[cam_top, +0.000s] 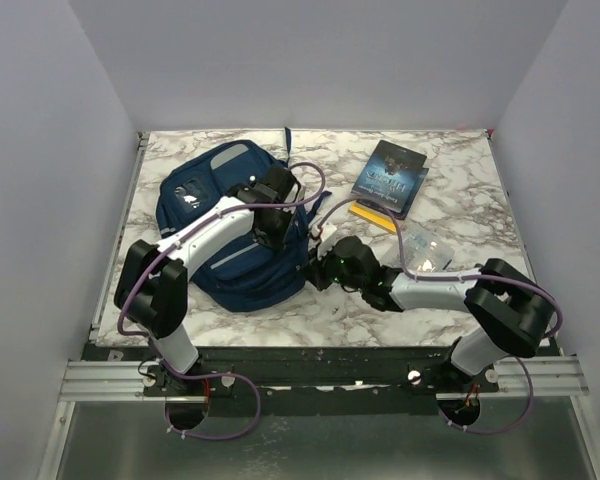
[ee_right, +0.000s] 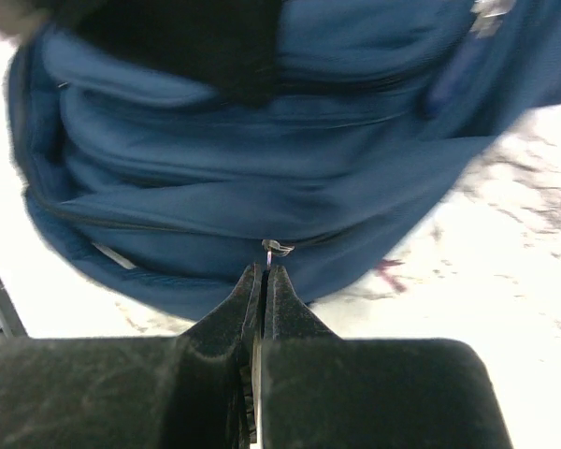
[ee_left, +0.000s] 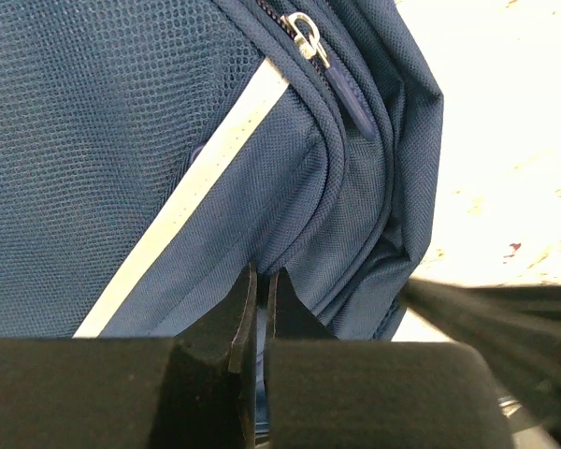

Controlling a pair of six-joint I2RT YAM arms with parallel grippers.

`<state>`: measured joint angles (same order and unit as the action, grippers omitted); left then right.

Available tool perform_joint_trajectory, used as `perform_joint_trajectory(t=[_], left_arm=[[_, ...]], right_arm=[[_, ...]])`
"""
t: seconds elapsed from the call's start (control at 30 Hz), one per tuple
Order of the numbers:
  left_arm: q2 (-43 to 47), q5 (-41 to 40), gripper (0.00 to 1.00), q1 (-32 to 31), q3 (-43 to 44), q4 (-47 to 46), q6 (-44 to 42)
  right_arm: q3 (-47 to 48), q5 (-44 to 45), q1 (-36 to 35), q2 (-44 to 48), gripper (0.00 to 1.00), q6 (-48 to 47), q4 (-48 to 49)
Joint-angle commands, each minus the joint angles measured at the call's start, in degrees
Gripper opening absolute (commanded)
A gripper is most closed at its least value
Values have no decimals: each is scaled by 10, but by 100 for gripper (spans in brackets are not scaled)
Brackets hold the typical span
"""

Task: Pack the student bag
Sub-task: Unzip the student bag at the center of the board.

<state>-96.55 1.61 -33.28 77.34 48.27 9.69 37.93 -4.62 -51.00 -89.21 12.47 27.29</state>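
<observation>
The navy blue student bag (cam_top: 242,272) lies flat on the left half of the marble table, with a pale grey trim stripe (ee_left: 201,178) on its front. My left gripper (cam_top: 274,236) rests on the bag's right side; in the left wrist view the gripper (ee_left: 262,273) is shut on a fold of the bag's fabric (ee_left: 122,140). My right gripper (cam_top: 318,268) is at the bag's near right edge. In the right wrist view the gripper (ee_right: 264,269) is shut on a small metal zipper pull (ee_right: 279,247) of the bag (ee_right: 262,159).
A dark blue book (cam_top: 391,178) lies at the back right on a yellow flat item (cam_top: 373,217). A clear plastic pouch (cam_top: 427,248) lies just behind my right arm. Another zipper pull (ee_left: 306,37) sits higher on the bag. Grey walls enclose the table.
</observation>
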Motion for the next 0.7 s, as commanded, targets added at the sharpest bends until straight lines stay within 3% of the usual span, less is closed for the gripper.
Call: perform_joint_trajectory(t=[0.0, 0.17, 0.4, 0.53, 0.67], left_arm=[[40, 94, 0, 19, -17, -100, 51], [54, 163, 0, 26, -43, -139, 76], [86, 195, 0, 51, -61, -151, 81], [114, 154, 0, 55, -72, -148, 61], [107, 87, 22, 39, -77, -121, 43]], right_arm=[[-17, 13, -90, 17, 1, 35, -16], [-72, 13, -123, 23, 1, 119, 108], [-93, 62, -98, 54, 0, 97, 72], [-107, 83, -85, 92, 0, 92, 48], [-119, 85, -79, 127, 0, 87, 37]])
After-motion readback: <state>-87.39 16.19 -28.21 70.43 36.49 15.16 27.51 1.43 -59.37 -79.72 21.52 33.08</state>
